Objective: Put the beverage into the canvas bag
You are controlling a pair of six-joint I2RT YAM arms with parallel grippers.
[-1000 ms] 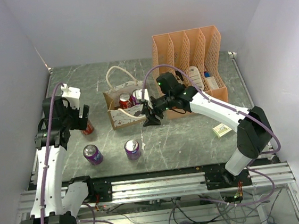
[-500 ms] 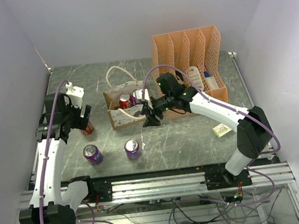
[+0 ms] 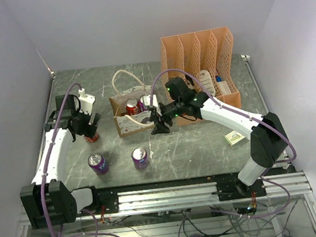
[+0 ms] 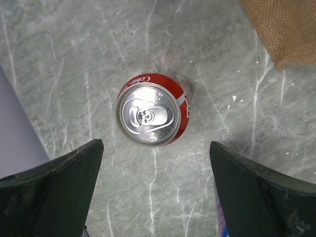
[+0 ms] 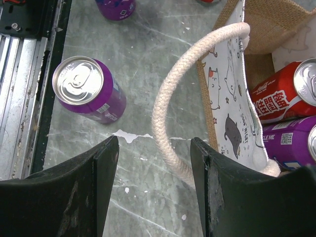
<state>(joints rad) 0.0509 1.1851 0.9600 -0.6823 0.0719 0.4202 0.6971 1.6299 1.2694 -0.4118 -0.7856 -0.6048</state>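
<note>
Your bag [image 3: 126,128] stands mid-table with cans [image 5: 279,101] inside, your right gripper [image 3: 160,127] sits at its near corner, jaws partly apart around a rope handle [image 5: 163,113] without pinching it, and your left gripper [image 4: 154,163] hangs wide open directly over the upright red can [image 4: 153,114], well left of the bag.

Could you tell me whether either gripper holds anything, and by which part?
Nothing is gripped: left gripper hangs open over the red can; right gripper, open, straddles the bag handle.
</note>
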